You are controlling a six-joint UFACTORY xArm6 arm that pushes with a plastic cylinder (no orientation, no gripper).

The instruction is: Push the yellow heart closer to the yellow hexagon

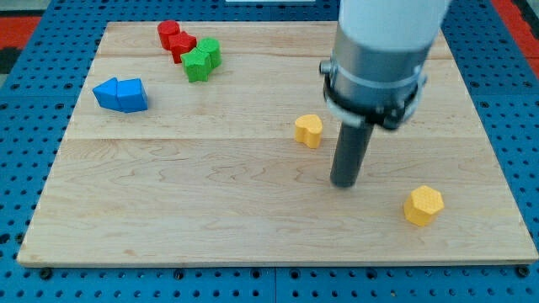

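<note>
The yellow heart [309, 130] lies near the board's middle, a little right of centre. The yellow hexagon [423, 205] lies toward the view's bottom right. My tip [344, 183] rests on the board between them, below and to the right of the heart and left of the hexagon, touching neither. The rod's upper part and the arm's grey body hide the board's upper right area.
Two red blocks [175, 39] and two green blocks [202, 59] sit together at the view's top left. Two blue blocks lie further left. The wooden board [168, 194] sits on a blue pegboard surface.
</note>
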